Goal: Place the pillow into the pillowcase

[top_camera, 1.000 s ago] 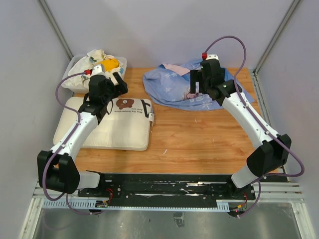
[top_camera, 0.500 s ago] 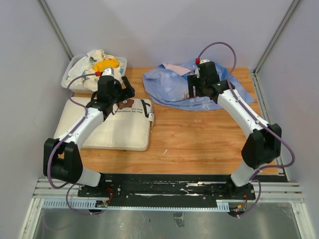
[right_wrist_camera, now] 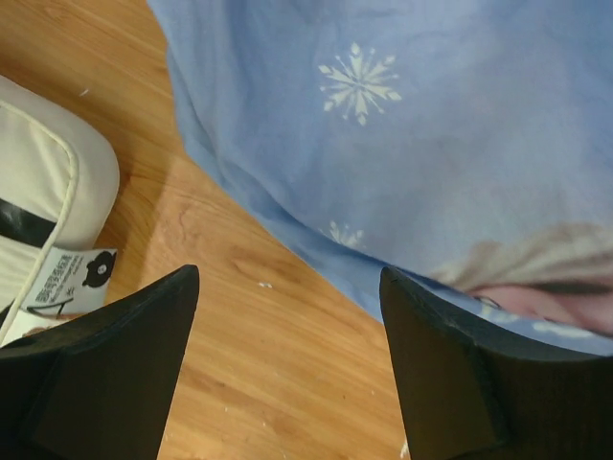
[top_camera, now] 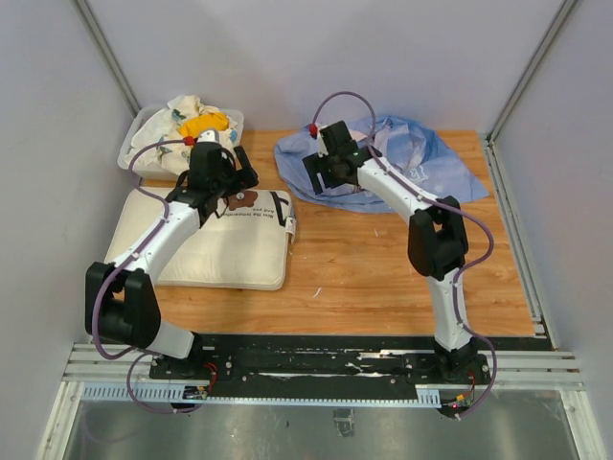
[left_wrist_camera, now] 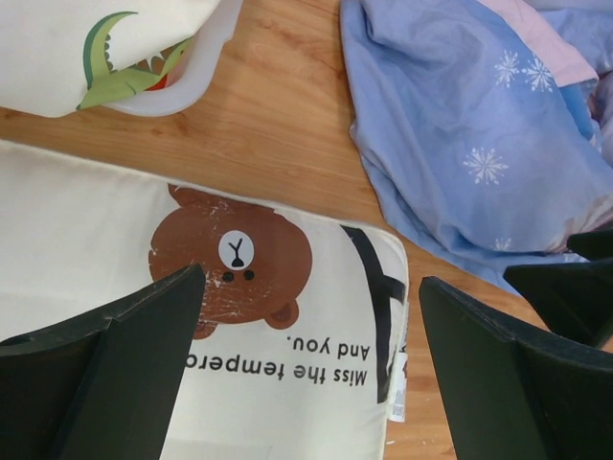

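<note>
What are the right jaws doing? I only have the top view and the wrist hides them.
Observer: In the right wrist view the right jaws are open and hold nothing. Below them the edge of the pillowcase meets the bare table, close to a corner of the pillow.
Operator: And the left jaws, on the pillow?
Observer: The left wrist view shows the left jaws open too, nothing gripped, above the end of the pillow with the bear print.
</note>
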Controlling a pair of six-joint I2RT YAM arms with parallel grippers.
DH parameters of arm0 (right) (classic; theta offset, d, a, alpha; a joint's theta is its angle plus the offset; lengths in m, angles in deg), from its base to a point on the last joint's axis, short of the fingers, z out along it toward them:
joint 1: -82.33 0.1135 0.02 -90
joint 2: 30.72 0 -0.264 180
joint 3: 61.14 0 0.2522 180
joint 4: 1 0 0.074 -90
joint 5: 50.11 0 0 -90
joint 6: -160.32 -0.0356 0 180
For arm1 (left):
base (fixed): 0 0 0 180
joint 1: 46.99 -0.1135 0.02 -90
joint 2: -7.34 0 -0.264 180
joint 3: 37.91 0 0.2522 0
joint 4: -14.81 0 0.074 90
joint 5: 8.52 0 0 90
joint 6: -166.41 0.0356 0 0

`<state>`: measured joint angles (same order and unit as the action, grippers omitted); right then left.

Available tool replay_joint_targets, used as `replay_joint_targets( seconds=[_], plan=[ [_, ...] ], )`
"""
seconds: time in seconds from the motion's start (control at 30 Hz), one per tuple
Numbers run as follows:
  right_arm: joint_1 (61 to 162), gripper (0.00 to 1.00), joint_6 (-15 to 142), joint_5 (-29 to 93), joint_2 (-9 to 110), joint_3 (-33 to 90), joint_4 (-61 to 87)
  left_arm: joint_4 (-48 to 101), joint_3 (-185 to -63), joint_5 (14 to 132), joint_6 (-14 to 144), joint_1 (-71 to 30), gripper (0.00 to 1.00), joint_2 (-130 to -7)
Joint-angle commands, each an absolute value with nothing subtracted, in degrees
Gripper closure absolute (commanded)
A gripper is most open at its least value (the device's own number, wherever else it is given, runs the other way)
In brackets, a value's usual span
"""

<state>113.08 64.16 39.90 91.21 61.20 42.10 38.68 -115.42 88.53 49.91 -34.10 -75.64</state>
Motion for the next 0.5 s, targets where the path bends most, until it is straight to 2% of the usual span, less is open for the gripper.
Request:
replay_joint_targets(
  seconds=[0.0,0.47],
  plan=[
    [114.7,0.23,66.7,37.7,96.5,66.8,41.8,40.6,-115.8,89.2,49.1,-33.9,0.01,-75.2],
    [116.9,0.20,66.7,39.0,111.4,79.6,40.6,44.1,-114.4,90.2,50.8,-33.9,0.01,-71.8]
  ],
)
